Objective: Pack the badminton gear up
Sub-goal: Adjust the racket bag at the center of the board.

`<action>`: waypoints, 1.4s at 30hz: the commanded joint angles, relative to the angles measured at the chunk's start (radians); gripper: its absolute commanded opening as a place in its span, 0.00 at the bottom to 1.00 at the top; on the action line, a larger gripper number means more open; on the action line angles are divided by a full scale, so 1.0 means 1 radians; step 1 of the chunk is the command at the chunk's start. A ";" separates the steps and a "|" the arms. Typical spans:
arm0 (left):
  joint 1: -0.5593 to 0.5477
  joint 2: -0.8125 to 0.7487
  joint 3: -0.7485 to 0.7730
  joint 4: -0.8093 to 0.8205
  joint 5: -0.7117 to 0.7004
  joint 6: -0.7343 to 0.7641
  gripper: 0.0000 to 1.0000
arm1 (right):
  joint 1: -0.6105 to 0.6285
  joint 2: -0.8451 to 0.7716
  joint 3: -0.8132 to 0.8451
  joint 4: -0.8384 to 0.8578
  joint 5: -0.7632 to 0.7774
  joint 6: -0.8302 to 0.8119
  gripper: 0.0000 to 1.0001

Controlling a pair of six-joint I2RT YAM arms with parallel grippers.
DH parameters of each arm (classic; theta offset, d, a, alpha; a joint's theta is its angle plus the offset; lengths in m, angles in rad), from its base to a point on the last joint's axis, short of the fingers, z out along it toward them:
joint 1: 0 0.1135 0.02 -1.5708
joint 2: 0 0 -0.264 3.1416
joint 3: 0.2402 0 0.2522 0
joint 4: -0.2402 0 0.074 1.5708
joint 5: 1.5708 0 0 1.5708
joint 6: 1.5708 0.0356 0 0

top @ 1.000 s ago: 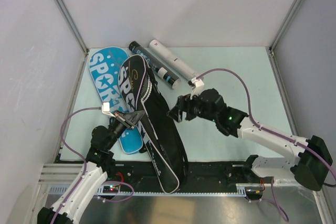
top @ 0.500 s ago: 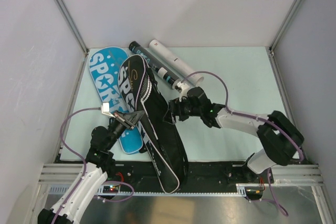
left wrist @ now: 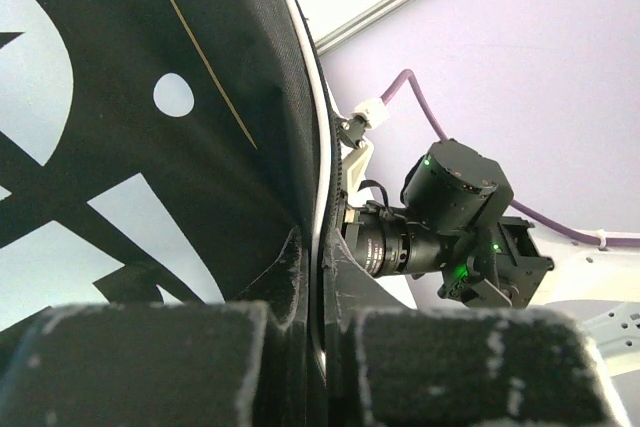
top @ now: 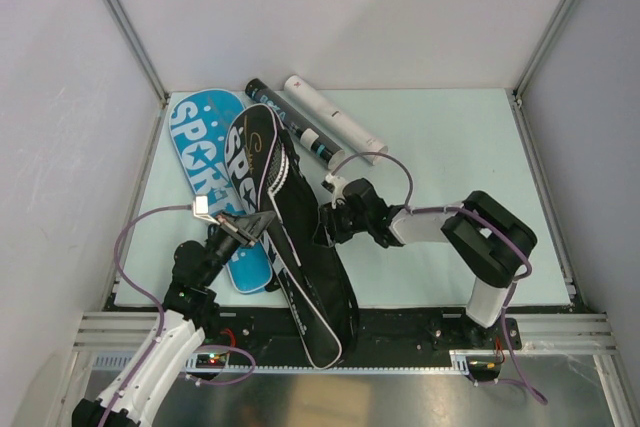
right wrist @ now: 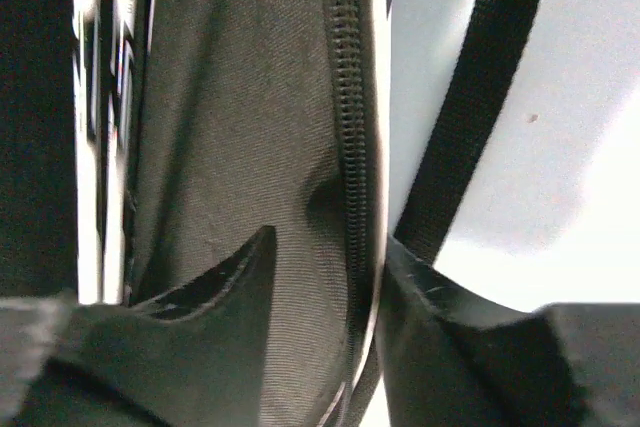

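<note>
A black SPORT bag (top: 285, 197) lies slantwise over a blue SPORT bag (top: 200, 137). My left gripper (top: 262, 223) is shut on the black bag's raised edge; in the left wrist view (left wrist: 318, 277) the bag's white-piped seam is pinched between the pads. My right gripper (top: 325, 225) is at the bag's right edge. In the right wrist view (right wrist: 330, 247) its jaws stand apart around the zipper (right wrist: 350, 97), with a black strap (right wrist: 480, 97) beside the right finger. A white tube (top: 330, 117) and a black tube (top: 290, 127) lie behind the bags. No rackets or shuttlecocks show.
The pale green table (top: 450, 147) is walled by grey panels on the left, back and right. The right arm's elbow (top: 490, 242) is raised high at the near right. The right wrist camera (left wrist: 450, 207) shows just beyond the bag's edge in the left wrist view.
My right gripper has moved left and down to the black bag's right edge, its arm folding in. The left gripper and the bags have not moved.
</note>
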 commanded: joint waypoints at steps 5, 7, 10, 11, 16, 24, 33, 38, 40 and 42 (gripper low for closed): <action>-0.003 0.016 0.048 -0.011 -0.033 0.040 0.26 | 0.040 -0.069 0.002 0.046 -0.045 -0.018 0.02; -0.002 0.022 0.100 -0.107 -0.062 0.074 0.37 | 0.049 -0.134 0.005 -0.007 -0.011 -0.053 0.01; -0.003 0.029 0.222 -0.306 -0.160 0.131 0.47 | 0.055 -0.225 0.031 -0.125 0.035 -0.121 0.00; -0.002 0.032 0.262 -0.386 -0.188 0.153 0.50 | 0.055 -0.251 0.052 -0.170 0.048 -0.152 0.00; 0.005 0.085 0.476 -0.614 -0.330 0.258 0.64 | 0.051 -0.310 0.175 -0.426 0.101 -0.319 0.00; 0.059 0.318 0.791 -0.751 -0.512 0.264 0.74 | 0.045 -0.300 0.408 -0.718 0.231 -0.575 0.00; 0.217 0.646 1.038 -0.837 -0.542 0.131 0.77 | 0.055 -0.300 0.481 -0.791 0.243 -0.698 0.00; 0.297 0.764 1.050 -0.848 -0.558 0.157 0.77 | 0.082 -0.270 0.474 -0.792 0.225 -0.709 0.00; 0.309 0.763 1.030 -0.843 -0.608 0.198 0.77 | 0.091 -0.269 0.466 -0.786 0.221 -0.707 0.00; 0.340 0.762 1.000 -0.825 -0.591 0.226 0.77 | 0.098 -0.274 0.453 -0.769 0.214 -0.707 0.00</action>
